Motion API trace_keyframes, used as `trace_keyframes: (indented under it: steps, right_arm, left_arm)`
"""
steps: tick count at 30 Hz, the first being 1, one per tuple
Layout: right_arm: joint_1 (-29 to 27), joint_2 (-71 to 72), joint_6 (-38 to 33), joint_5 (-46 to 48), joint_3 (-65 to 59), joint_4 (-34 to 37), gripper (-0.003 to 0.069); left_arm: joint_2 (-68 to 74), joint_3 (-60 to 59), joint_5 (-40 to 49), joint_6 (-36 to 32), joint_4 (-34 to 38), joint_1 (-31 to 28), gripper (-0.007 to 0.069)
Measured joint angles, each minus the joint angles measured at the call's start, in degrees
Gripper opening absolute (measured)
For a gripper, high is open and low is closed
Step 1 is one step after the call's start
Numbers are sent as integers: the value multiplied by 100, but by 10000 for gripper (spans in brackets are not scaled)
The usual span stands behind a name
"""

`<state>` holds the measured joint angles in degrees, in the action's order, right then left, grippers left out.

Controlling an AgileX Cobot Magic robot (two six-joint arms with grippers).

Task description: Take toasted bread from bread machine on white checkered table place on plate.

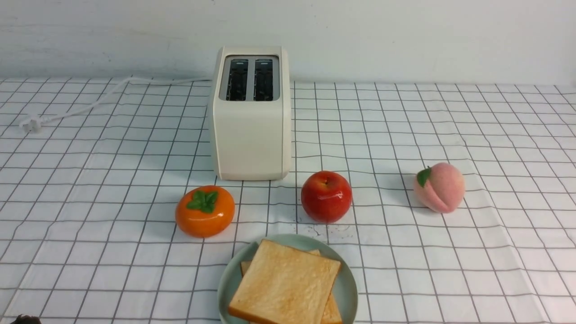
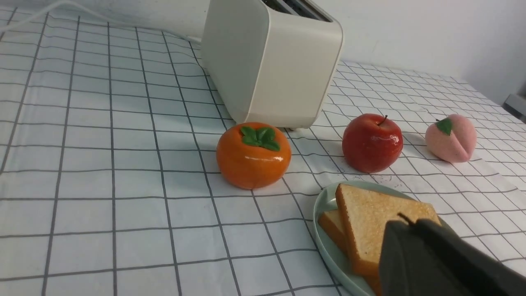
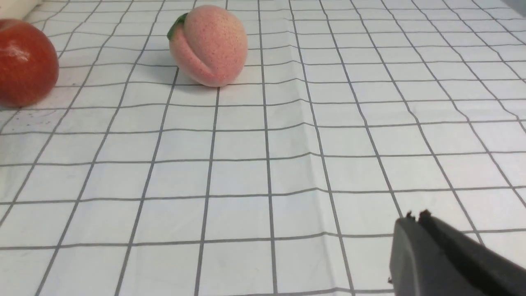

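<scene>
Two slices of toasted bread lie stacked on the mint-green plate (image 1: pixel 348 288) at the front middle of the white checkered table (image 1: pixel 450 121): the top slice (image 1: pixel 285 282) askew over the lower slice (image 1: pixel 332 313). The cream bread machine (image 1: pixel 252 130) stands behind, both dark slots empty. In the left wrist view my left gripper (image 2: pixel 411 223) is shut and empty, held high to the left of the plate (image 2: pixel 322 205); the bread machine (image 2: pixel 279 70) is beyond. My right gripper (image 3: pixel 417 216) is shut and empty over bare cloth.
An orange persimmon (image 1: pixel 204 210), a red apple (image 1: pixel 326 196) and a pink peach (image 1: pixel 438 187) sit in a row between the bread machine and the plate. The white cord runs to a plug (image 1: pixel 30 122) at the far left. A wall stands behind.
</scene>
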<state>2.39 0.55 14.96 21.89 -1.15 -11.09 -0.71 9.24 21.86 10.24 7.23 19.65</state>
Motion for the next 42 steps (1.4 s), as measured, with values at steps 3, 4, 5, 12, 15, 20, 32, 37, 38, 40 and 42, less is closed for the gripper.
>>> trace_keyframes:
  steps: [3, 4, 5, 12, 15, 20, 32, 37, 38, 40, 42]
  right_arm:
    - [0, 0, -39, 0, 0, 0, -17]
    - [0, 0, -39, 0, 0, 0, -17]
    - [0, 0, -49, 0, 0, 0, -17]
    - [0, 0, -49, 0, 0, 5, -13]
    - [0, 0, -49, 0, 0, 5, -10]
    - [0, 0, -49, 0, 0, 5, -10]
    - [0, 0, -65, 0, 0, 12, -1]
    - [0, 0, -65, 0, 0, 12, 1]
    - [0, 0, -65, 0, 0, 12, 1]
    - [0, 0, -66, 0, 0, 12, 4]
    - [0, 0, -71, 4, 0, 1, 6]
  left_arm:
    - [0, 0, 18, 0, 0, 0, 4]
    - [0, 0, 18, 0, 0, 0, 4]
    - [0, 0, 31, 0, 0, 0, 5]
    - [0, 0, 31, 0, 0, 0, 13]
    - [0, 0, 31, 0, 0, 0, 18]
    - [0, 0, 31, 0, 0, 0, 21]
    - [0, -685, -1126, 87, -94, -279, 5]
    - [0, -1044, -1184, 98, -134, -1121, -13]
    - [0, -1050, -931, 103, -137, -1243, -13]
    - [0, -1084, -266, 110, -148, -1415, -13]
    - [0, -1098, 27, 126, -126, -1433, -13]
